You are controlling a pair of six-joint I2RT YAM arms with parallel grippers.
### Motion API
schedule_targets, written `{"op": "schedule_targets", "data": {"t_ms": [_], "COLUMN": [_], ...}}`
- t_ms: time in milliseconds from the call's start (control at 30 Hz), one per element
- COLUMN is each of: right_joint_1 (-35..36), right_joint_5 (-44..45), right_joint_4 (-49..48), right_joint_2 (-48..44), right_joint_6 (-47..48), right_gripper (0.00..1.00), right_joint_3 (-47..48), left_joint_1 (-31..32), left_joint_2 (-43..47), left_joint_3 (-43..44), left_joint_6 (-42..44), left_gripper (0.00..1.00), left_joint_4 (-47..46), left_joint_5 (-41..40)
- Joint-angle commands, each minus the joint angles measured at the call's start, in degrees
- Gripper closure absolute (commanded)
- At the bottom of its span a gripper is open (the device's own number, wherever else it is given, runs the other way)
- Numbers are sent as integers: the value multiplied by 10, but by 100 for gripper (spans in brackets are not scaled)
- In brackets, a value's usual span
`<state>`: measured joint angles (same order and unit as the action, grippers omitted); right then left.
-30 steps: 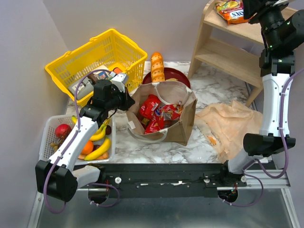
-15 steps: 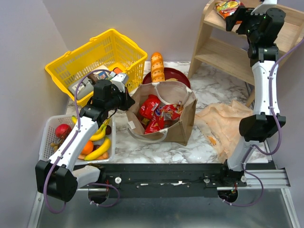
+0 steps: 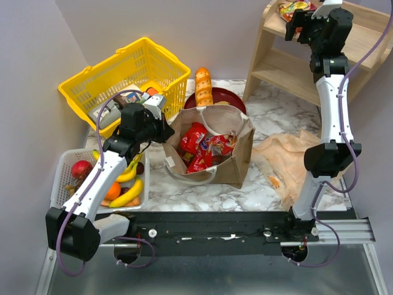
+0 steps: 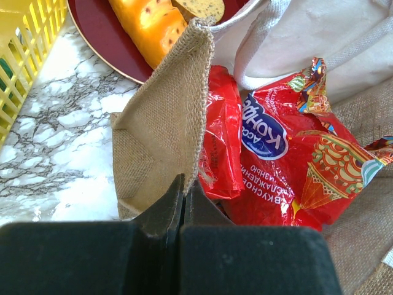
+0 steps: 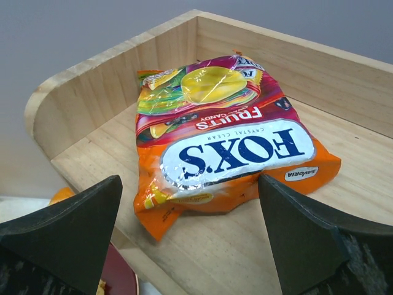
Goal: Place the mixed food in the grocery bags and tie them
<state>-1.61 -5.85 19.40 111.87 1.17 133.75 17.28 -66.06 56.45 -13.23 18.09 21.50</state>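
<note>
Brown burlap-look bag with white handles (image 3: 236, 166) stands open mid-worktop, toward the front edge of the white marble worktop (image 3: 270, 117). Shiny red sweets packets (image 3: 199, 144) lie inside it, several, piled. Left gripper (image 3: 163, 128) is at the bag's left rim; in the wrist view its jaws are fully closed, pinching the woven rim edge between them. Right gripper (image 3: 299, 23) is up at the top shelf of the pale wooden shelf unit (image 3: 288, 67) in the back-right corner. Its jaws are spread wide and hold nothing, with the black fingers (image 5: 67, 227) on either side of a shiny orange sweets packet with a white label (image 5: 227, 141). The packet lies flat on the top shelf near the curved end wall, clear of both fingers. Thin crinkly tan plastic bag (image 3: 295, 160) lies flattened at the worktop's right edge, just beside the burlap-look bag. White mesh tray (image 3: 64, 163) sits in the front-left corner and holds yellow bananas (image 3: 129, 195), a red apple (image 3: 80, 168) and an orange fruit (image 3: 112, 190). Yellow plastic basket (image 3: 132, 61) is in the back-left corner, tilted, with boxed goods inside. Long orange-brown loaf (image 3: 203, 86) rests on a dark red plate (image 3: 227, 98) just behind the burlap-look bag.
</note>
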Motion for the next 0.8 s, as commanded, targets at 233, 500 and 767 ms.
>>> {"op": "schedule_targets", "data": {"t_ms": [233,500,767], "right_joint_1": [9,9,84], "right_joint_5": [93,30,-8], "right_joint_4": [3,-65,-142], "right_joint_2": [52,-42,-251], "right_joint_6": [6,-26,50], "right_gripper": [46,99,99], "right_joint_3": [40,-45,-204], "left_joint_1": [0,0,0], "left_joint_2": [-2,-2,1], "left_joint_3": [1,2,1], "left_joint_6": [9,10,7], "left_gripper": [100,100,100], "left_joint_4": [15,17,14], "left_joint_5": [-14,-14,-6]}}
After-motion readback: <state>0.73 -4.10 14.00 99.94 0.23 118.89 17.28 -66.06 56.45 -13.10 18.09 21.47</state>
